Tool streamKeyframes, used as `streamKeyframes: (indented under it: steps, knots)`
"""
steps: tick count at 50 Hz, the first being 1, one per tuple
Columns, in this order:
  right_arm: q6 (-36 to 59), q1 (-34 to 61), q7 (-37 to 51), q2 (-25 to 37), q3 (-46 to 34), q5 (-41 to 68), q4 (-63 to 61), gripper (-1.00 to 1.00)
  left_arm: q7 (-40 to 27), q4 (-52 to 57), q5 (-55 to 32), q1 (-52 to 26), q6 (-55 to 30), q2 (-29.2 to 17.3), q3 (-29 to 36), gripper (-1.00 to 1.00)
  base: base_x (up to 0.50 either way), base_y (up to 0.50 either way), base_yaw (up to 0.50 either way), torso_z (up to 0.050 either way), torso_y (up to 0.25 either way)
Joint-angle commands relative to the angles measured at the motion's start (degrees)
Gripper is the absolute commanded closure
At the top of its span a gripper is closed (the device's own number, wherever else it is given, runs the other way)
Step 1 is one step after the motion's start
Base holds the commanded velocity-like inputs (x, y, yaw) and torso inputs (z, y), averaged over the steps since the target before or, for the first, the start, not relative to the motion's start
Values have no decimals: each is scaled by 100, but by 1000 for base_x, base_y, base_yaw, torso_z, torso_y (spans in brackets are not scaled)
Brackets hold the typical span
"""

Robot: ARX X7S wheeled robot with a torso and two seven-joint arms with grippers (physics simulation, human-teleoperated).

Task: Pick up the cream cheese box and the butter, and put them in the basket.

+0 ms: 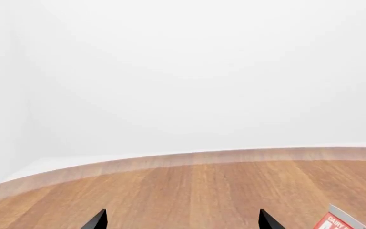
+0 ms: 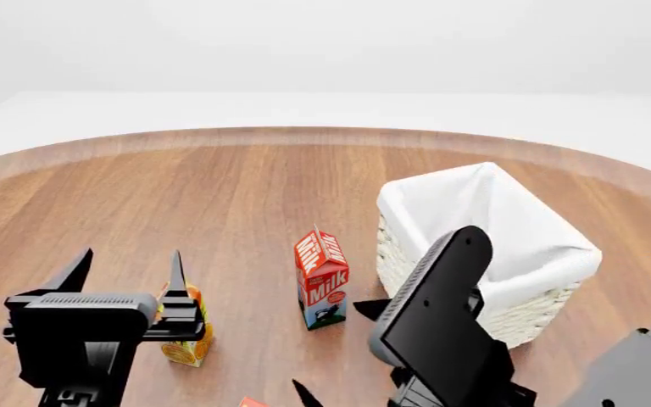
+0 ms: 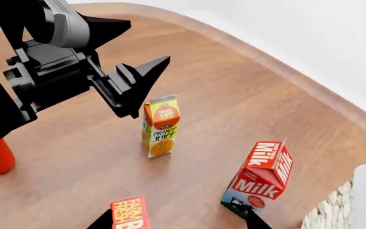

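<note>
1. On the round wooden table [image 2: 213,195], seen from the head camera, the basket [image 2: 552,254] stands at the right with its white liner folded over the rim. The milk carton [image 2: 322,278] stands upright just to its left, apart from it. The left gripper [image 2: 128,270] hangs over the near left of the table with its fingers spread and nothing between them; the orange juice carton [image 2: 190,339] stands behind its right finger. The right arm [image 2: 439,326] covers the near middle. A red corner of the butter [image 2: 252,402] peeks in at the bottom edge. The cream cheese box cannot be found.
2. From the left wrist camera, two black fingertips [image 1: 97,220] stand wide apart over bare wood. A corner of the milk carton and a strip of the basket show at one edge.
3. From the right wrist camera, the right gripper [image 3: 183,220] hovers with its tips apart, empty. The butter lies flat just beside one tip, the milk carton near the other, and the orange juice carton stands farther off.
</note>
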Motion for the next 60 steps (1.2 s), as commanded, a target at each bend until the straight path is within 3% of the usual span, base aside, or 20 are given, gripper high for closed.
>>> streamKeyframes:
  steps: [1, 35, 60]
  knots:
    - [-241, -53, -270, -8, -97, 426, -142, -100, -6, -32, 5, -12, 20, -2, 24, -100, 0, 0, 0, 0, 0]
    - [956, -993, -1470, -457, 122, -1524, 254, -100, -32, -54, 3, -8, 65, -28, 71, -100, 0, 0, 0, 0, 0]
    - [877, -1127, -2644, -691, -534, -3129, 132, -100, -59, -37, -23, -9, 63, -58, 86, -100, 0, 0, 0, 0, 0]
